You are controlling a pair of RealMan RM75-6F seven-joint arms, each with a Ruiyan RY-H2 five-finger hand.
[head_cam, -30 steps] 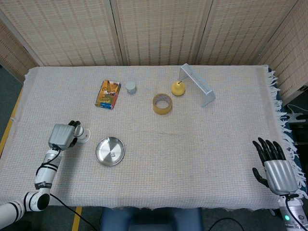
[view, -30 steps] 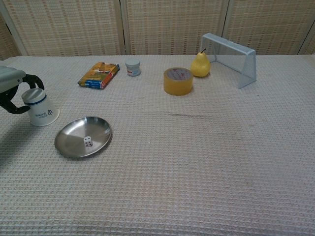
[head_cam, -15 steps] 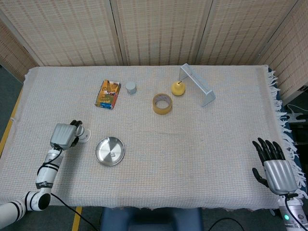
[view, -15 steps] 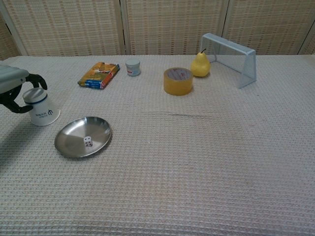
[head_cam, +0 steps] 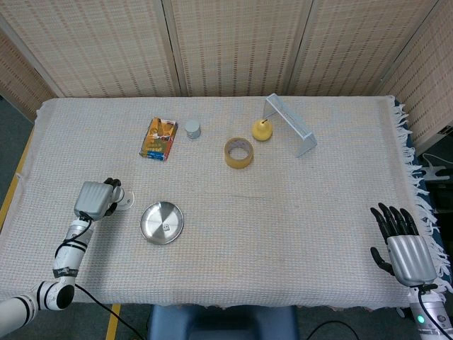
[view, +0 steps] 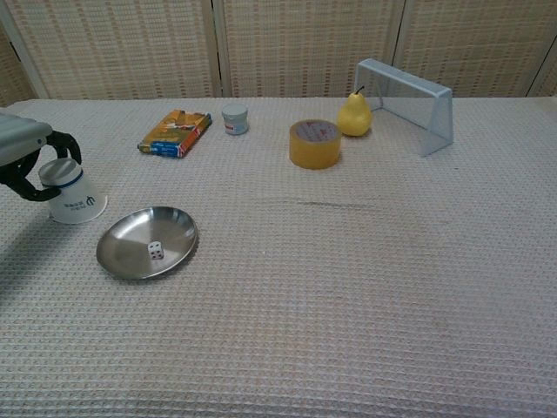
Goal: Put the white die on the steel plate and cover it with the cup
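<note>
Cup (view: 73, 192) hardly moved since earlier — white, upside-down, left hand (view: 26, 155) fingers curled around it, die (view: 155, 250) white.

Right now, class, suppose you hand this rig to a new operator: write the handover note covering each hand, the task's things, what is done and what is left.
Left hand: fingers around the upside-down cup, beside the steel plate.
Right hand: open, idle at the table's near right edge.
Done: white die lies on the plate.
Left: carry the cup over and set it down over the die.
</note>
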